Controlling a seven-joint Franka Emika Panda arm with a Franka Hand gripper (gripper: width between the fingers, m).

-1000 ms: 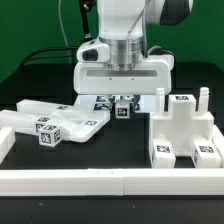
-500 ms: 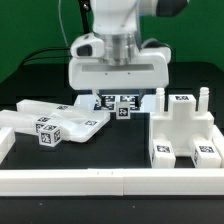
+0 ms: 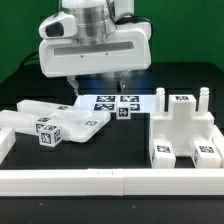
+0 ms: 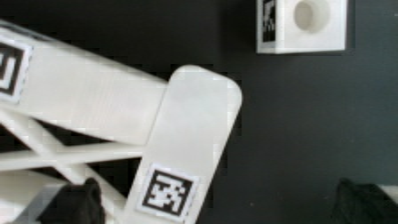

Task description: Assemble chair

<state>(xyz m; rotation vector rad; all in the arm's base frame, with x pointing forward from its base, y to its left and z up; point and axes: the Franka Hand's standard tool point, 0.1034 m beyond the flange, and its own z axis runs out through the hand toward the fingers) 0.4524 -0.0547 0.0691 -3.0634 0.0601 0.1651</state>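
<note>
Gripper [image 3: 98, 88] hangs above the table [image 3: 115, 148], over the marker board [image 3: 100, 99] and toward the exterior view's left. It touches nothing. Fingers spread wide and empty: in the wrist view the two dark fingertips [image 4: 63, 205] sit at opposite corners, nothing clamped between them.

Chair is in loose parts on the black table:
- Exterior view's left – a pile of flat white chair parts [image 3: 55, 122], overlapping, several tags showing. A tagged leg block [image 3: 45, 138] lies at the front of the pile.
- Centre – a small tagged block [image 3: 122, 113] just in front of the marker board, near the pile's right end.
- Exterior view's right – a boxy chair piece [image 3: 185, 128] standing well apart from the pile, two short pegs up at its back, tags on top and on its front feet.

Wrist view looks down on a rounded-end panel [image 4: 196, 120] with a tag near its end, joined to or lying on a cross-braced part [image 4: 54, 150]; cannot tell which. A white block with a round hole [image 4: 302, 22] lies apart from them.

White border rail [image 3: 110, 182] runs along the front edge.
</note>
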